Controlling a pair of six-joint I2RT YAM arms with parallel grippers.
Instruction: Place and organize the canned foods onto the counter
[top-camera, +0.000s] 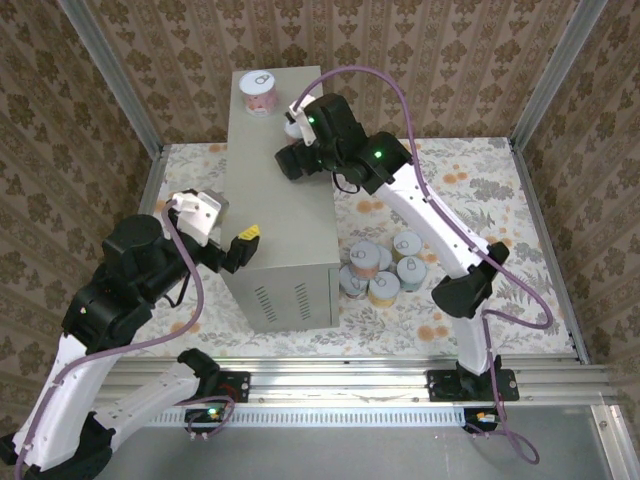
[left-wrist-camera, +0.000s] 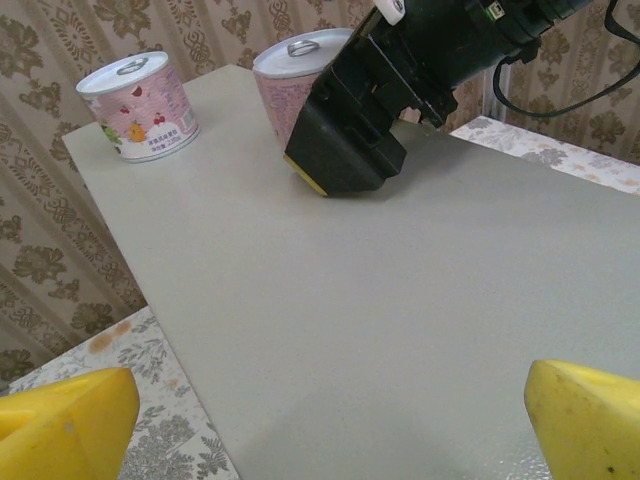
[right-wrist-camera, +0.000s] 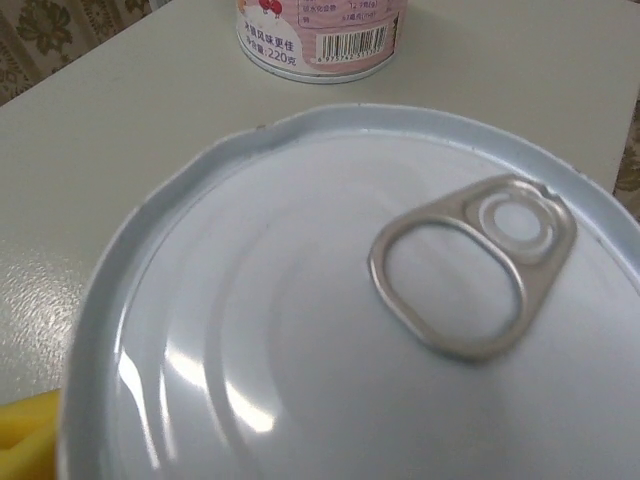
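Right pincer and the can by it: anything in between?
Nothing visible. The can sits on the counter at the right pincer's open fingers, its top uncovered; the other can stands apart at the far-left corner.

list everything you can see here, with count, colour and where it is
counter: one, grey-beige, middle of the floor
pink cans: two, pink labels and white lids, on the counter's far end; one at the left corner, the other at the right gripper
floor cans: about six, teal, yellow-orange and pinkish, clustered right of the counter
floor: one, white floral
left gripper: one, yellow tips, open, over the counter's near end
right gripper: one, black, at the second pink can, grip unclear
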